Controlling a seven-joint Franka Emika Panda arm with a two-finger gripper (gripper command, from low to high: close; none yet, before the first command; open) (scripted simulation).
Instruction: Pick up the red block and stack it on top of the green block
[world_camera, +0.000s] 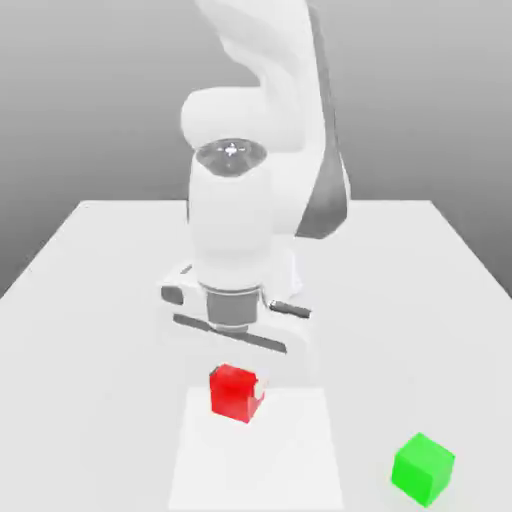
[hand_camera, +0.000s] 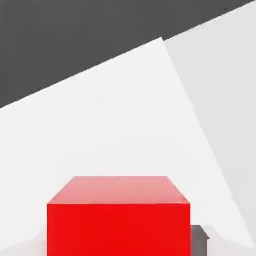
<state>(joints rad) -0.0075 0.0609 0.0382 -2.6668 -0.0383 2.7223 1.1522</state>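
The red block (world_camera: 236, 392) is a small glossy cube near the table's front middle in the exterior view. My gripper (world_camera: 238, 384) comes straight down on it from the white hand above, shut on its sides. A pale fingertip (world_camera: 262, 383) shows against the block's side toward the exterior view's right. In the hand view the red block (hand_camera: 118, 220) sits very close, with a dark finger pad (hand_camera: 200, 239) pressed at its edge. The green block (world_camera: 423, 468) rests alone on the table, toward the exterior view's right and nearer the front edge, well apart from the red one.
The white table (world_camera: 90, 300) stretches wide on both sides, its far edge behind the arm. A brighter rectangular patch (world_camera: 255, 455) lies on the surface under and in front of the red block. The arm's bulky white body (world_camera: 245, 200) rises behind the hand.
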